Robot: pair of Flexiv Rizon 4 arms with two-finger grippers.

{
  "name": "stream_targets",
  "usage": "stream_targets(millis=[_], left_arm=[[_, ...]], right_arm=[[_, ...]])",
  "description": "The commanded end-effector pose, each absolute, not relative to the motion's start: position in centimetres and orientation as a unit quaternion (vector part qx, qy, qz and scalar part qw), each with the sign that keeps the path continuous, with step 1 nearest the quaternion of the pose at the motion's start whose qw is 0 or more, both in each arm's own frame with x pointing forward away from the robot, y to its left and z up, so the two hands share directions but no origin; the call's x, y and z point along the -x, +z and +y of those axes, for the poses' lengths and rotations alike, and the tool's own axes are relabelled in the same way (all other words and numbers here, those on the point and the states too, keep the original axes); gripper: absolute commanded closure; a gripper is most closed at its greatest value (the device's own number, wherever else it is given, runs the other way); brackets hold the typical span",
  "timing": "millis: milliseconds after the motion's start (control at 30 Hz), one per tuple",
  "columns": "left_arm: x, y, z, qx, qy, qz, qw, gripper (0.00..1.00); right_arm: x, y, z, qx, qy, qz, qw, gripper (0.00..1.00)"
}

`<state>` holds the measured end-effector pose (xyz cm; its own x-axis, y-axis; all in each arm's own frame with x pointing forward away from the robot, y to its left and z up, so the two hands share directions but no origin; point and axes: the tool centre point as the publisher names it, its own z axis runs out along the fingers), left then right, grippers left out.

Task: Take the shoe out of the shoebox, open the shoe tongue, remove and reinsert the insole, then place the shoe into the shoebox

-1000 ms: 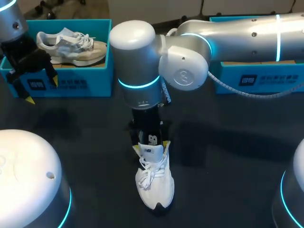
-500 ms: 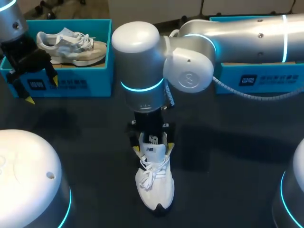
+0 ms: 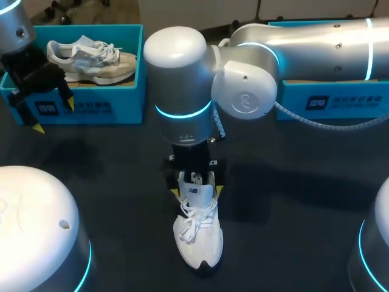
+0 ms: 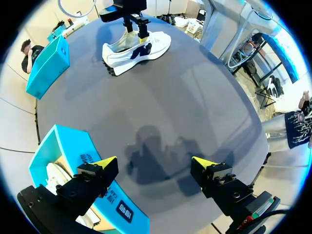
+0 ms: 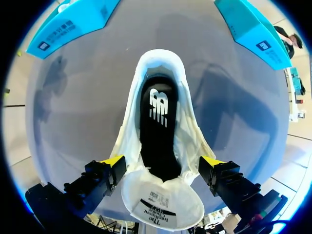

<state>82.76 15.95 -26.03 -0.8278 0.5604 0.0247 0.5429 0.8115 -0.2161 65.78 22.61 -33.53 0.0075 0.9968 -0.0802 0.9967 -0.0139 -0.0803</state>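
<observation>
**Shoe** (image 3: pixel 197 237): a white low-cut trainer with a soft fabric upper, white laces and a dark patch at the toe. It stands upright on its sole on the dark matte table (image 3: pixel 109 182), at the near middle and well apart from both boxes. The toe points to the near edge.

**Tongue** (image 5: pixel 161 204): white, padded and rounded. It stands up from the throat, with its printed underside showing.

**Insole** (image 5: pixel 157 126): black and smooth with a white logo. It lies flat inside the shoe and shows through the wide collar opening.

**Right gripper** (image 3: pixel 196 191): it hangs directly above the shoe's throat. Its fingers are spread wide, with one yellow tip just beside each flank of the upper and the tongue between them. It holds nothing.

**Left gripper** (image 4: pixel 155 163): it is spread wide and holds nothing. It hovers over the table just in front of the left box (image 3: pixel 91 109).

**Left box**: bright blue and rectangular with an open top. It holds a second shoe (image 3: pixel 91 58), beige and grey with white laces.

**Right box** (image 3: pixel 340 100): the same blue, at the far right. The right arm partly hides it.
</observation>
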Motion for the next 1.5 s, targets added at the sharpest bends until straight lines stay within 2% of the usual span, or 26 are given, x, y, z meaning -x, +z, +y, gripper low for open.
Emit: stream_targets(millis=[33, 600, 967, 1100, 1133, 1300, 1500], left_arm=[[-82.8, -26.0, 16.0, 0.291, 0.099, -0.951, 0.044, 0.00], [-82.8, -26.0, 16.0, 0.291, 0.099, -0.951, 0.044, 0.00], [-82.8, -26.0, 16.0, 0.291, 0.099, -0.951, 0.044, 0.00], [-82.8, -26.0, 16.0, 0.291, 0.099, -0.951, 0.044, 0.00], [-82.8, -26.0, 16.0, 0.291, 0.099, -0.951, 0.044, 0.00], [-82.8, -26.0, 16.0, 0.291, 0.099, -0.951, 0.044, 0.00], [-82.8, -26.0, 16.0, 0.291, 0.099, -0.951, 0.044, 0.00]], right_arm=[[-64.9, -33.1, 22.1, 0.716, 0.052, -0.696, 0.001, 0.00], [-60.7, -31.7, 22.0, 0.737, 0.046, -0.674, 0.024, 0.00], [-58.2, -30.0, 24.1, 0.742, 0.055, -0.667, 0.032, 0.00], [-57.1, -29.5, 24.5, 0.752, 0.069, -0.655, 0.029, 0.24], [-56.8, -29.6, 24.5, 0.755, 0.070, -0.651, 0.029, 0.50], [-56.3, -29.5, 24.7, 0.760, 0.071, -0.645, 0.028, 0.59], [-56.7, -29.8, 24.5, 0.760, 0.065, -0.646, 0.016, 0.60]])
